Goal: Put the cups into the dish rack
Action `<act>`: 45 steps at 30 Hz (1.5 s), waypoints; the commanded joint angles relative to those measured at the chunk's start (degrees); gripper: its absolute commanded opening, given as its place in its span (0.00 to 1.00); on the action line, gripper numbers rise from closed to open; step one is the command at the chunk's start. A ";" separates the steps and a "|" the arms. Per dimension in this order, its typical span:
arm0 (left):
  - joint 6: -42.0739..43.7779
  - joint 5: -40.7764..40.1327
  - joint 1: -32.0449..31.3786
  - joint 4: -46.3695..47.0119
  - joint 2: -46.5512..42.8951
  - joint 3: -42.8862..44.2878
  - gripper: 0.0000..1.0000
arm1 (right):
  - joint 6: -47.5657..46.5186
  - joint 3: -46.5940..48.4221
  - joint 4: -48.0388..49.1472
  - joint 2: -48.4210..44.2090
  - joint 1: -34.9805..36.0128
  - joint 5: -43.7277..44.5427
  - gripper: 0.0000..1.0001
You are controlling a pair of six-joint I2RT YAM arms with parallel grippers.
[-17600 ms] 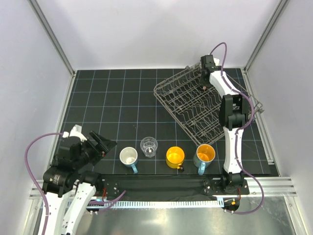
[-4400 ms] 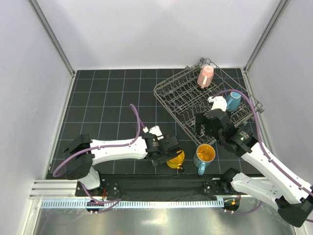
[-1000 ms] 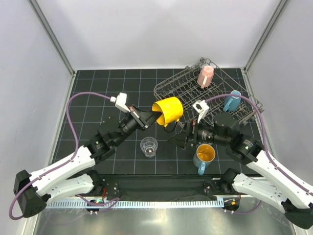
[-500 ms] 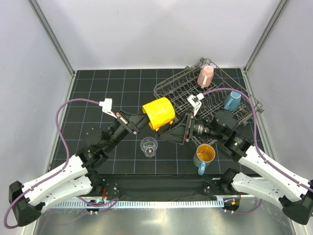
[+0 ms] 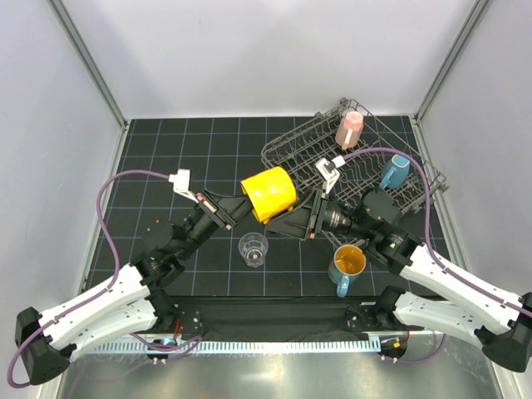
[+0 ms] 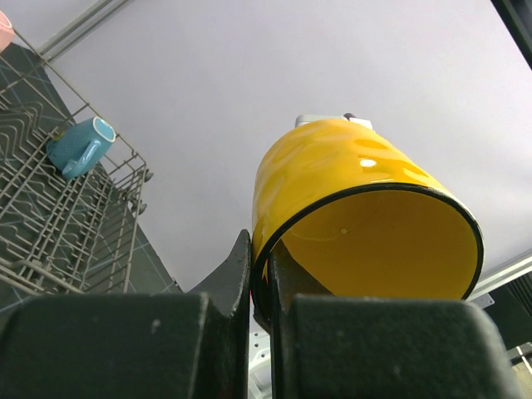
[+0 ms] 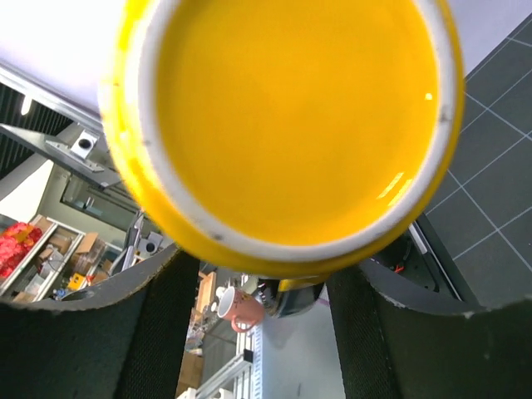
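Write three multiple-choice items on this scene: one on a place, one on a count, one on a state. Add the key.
1. Where is the pink cup?
A) on the table
B) at the far corner of the dish rack
C) in a gripper

2. How many cups are in the dish rack?
A) one
B) four
C) two

3. The yellow mug is
A) held in the air, its rim pinched by the left gripper
B) upright on the table
C) lying in the dish rack

Key:
1 B, it sits among the far wires.
2 C, only the pink cup and a blue mug are inside.
3 A, the left wrist view shows one finger inside the rim and one outside.
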 commanded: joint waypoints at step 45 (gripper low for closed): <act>-9.51 -0.52 0.18 -36.92 -10.60 -1.17 0.87 | -19.90 22.49 -61.57 14.51 -26.10 59.01 0.04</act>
